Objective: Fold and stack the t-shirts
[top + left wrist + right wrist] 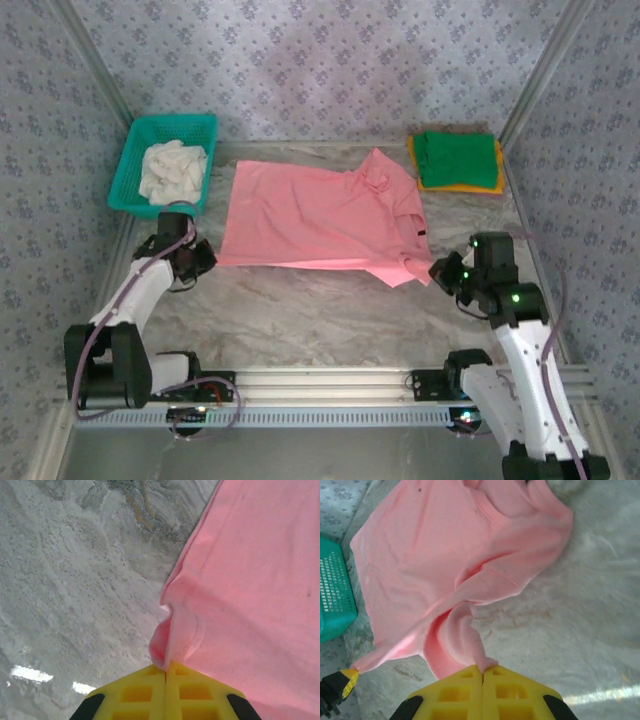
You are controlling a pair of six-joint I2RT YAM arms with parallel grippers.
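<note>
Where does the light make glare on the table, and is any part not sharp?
Left wrist view: two bright glare patches on the table, low left; the fold of the pink t-shirt nearest the lens looks soft. Right wrist view: one glare streak, low right. Top view: even light, no hard glare.

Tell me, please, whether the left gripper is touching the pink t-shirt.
Touching: the left wrist view shows the left gripper pinching cloth of the pink t-shirt.

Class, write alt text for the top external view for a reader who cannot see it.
A pink shirt lies spread on a table, its near corners pinched by the left gripper and right gripper. Behind it, a teal basket holds white cloth at left, and a folded green shirt sits on an orange shirt at right.
</note>
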